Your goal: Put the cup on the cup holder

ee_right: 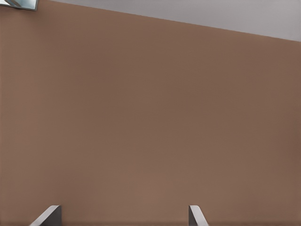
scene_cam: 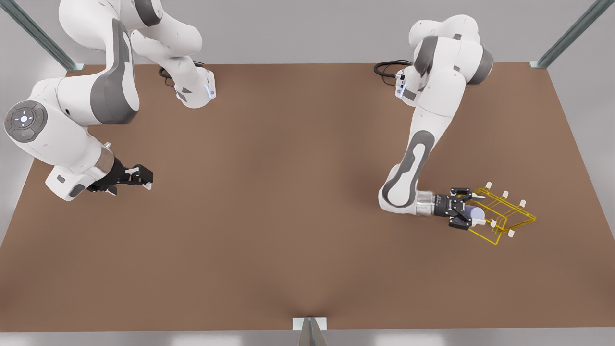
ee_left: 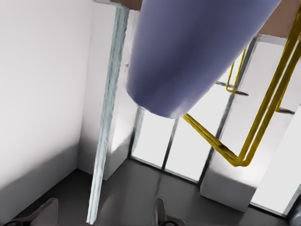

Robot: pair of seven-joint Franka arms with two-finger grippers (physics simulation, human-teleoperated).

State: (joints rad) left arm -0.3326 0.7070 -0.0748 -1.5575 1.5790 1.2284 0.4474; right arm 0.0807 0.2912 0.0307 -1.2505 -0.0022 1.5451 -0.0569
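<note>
Held the left gripper (scene_cam: 470, 209) open by the cup on the near edge of the cup holder (scene_cam: 504, 216), on the brown table (scene_cam: 288, 216). Waited well apart with right gripper (scene_cam: 142, 177) spread.

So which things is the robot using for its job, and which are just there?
For the job:
- the cup, on the cup holder by the open left gripper
- the cup holder, the yellow wire rack at the cup's end

Just there:
- the right gripper, open, waiting over the brown table
- the metal corner posts
</note>
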